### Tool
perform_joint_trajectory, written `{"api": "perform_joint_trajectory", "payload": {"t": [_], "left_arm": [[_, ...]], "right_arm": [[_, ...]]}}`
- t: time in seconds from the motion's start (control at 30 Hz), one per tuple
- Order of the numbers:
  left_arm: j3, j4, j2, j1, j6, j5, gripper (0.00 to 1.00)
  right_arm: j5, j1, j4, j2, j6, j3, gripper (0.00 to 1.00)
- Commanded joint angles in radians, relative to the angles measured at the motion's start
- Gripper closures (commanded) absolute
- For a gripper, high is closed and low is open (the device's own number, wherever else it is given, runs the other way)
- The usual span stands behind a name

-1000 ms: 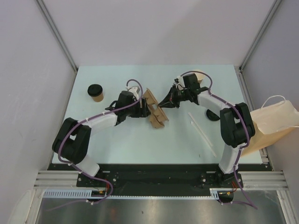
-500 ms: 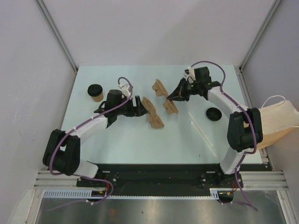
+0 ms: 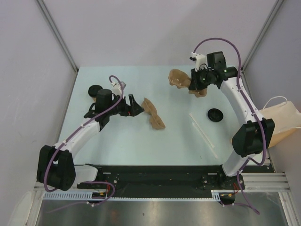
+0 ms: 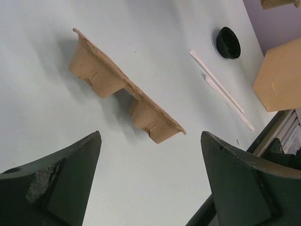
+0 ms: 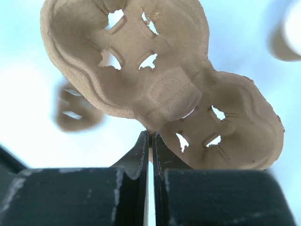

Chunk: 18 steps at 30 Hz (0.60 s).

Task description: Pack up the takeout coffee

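Our left gripper (image 3: pixel 136 105) is held well above the pale mint table (image 3: pixel 141 141) with its fingers spread wide apart and nothing between them. Just ahead of its fingertips, not touching them, a brown moulded-cardboard carrier half (image 4: pixel 124 92) lies on the table, showing two cup pockets. Behind this gripper, on the far side of its wrist, we see the black top of a small kraft-brown paper cup (image 3: pixel 95 88); the arm hides most of its body. Our right gripper (image 5: pixel 150 137) has its fingers pressed together on the thin middle web of a second brown carrier half (image 5: pixel 155 84) and holds it clear of the table, one pocket ring out to each side of the fingertips. Below and to the right of that gripper, nearer its base, a loose round black plastic lid (image 3: pixel 216 114) rests on the table. Two white paper-wrapped straws (image 3: pixel 203 133) lie just nearer still. A tall brown paper bag with white handles (image 3: pixel 277 120) lies beyond the table's right edge. We cannot make out a second cup for certain.
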Motion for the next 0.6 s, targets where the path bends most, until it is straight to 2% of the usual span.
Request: {"api": "perform_joint_trajectory", "payload": {"t": [0.0, 0.03, 0.2, 0.57], "left_arm": [[0.015, -0.001, -0.047, 0.009, 0.034, 0.032, 0.07], [0.018, -0.001, -0.048, 0.01, 0.032, 0.032, 0.06], [0.015, 0.041, -0.045, 0.026, -0.006, 0.062, 0.02], [0.015, 0.041, -0.033, 0.026, 0.043, 0.098, 0.01]], "right_arm": [[0.162, -0.029, -0.147, 0.023, -0.377, 0.005, 1.0], [0.176, -0.034, -0.148, 0.029, -0.436, -0.007, 1.0], [0.262, -0.083, -0.029, 0.048, -0.514, -0.084, 1.0], [0.222, -0.126, 0.068, 0.186, -0.615, -0.116, 1.0]]}}
